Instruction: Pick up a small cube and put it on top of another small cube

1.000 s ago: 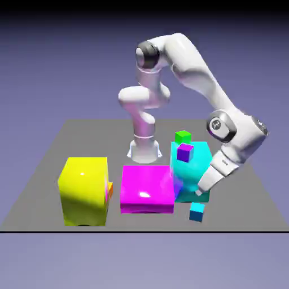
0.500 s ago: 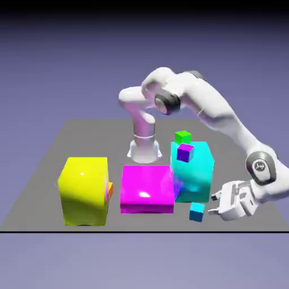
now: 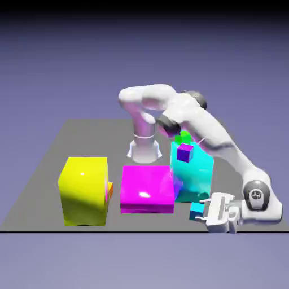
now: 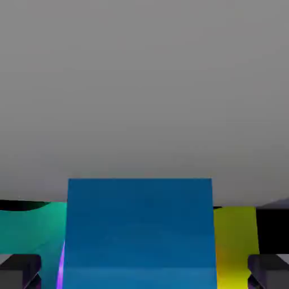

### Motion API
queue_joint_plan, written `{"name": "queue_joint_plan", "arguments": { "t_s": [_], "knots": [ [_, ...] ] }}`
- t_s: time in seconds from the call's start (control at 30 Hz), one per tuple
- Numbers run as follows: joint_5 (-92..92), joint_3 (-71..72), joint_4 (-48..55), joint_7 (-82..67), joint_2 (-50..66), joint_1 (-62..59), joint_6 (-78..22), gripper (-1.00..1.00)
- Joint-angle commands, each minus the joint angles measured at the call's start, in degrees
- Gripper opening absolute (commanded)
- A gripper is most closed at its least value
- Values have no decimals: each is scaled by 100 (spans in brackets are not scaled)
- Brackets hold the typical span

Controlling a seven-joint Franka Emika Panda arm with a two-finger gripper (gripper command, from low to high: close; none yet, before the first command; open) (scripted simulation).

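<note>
Hand view shows the jaws spread, one grey fingertip (image 4: 20,268) at each bottom corner, with the small blue cube (image 4: 139,232) filling the gap between them and clear of both. Only the exterior view shows where this happens: the gripper (image 3: 204,213) lies low and sideways at the table's (image 3: 51,163) near edge, with the cube (image 3: 196,211) resting on the table right at the fingertips. Just behind stands the big cyan block (image 3: 193,175) carrying a tiny purple cube (image 3: 185,152); a tiny green cube (image 3: 182,137) sits further back. A magenta block (image 3: 147,189) and a yellow block (image 3: 84,189) stand toward the exterior view's left.
</note>
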Motion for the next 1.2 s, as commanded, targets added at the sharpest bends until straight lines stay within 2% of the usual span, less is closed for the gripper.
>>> {"name": "queue_joint_plan", "arguments": {
  "t_s": [0.0, 0.23, 0.8, 1.1, 1.13, 1.17],
  "knots": [
    [0, 0, 0, 0, 0, 0, 0, -100],
    [-61, -48, 1431, -592, 367, 697, -683, -100],
    [3259, 896, -1093, 1459, -3117, -1422, -2043, -100],
    [3392, 1002, -2682, 1436, -3781, -2027, -1118, -100],
    [3392, 1002, -2682, 1436, -3781, -2027, -1118, 100],
    [3392, 1002, -2682, 1436, -3781, -2027, -1118, 100]
  ]
}}
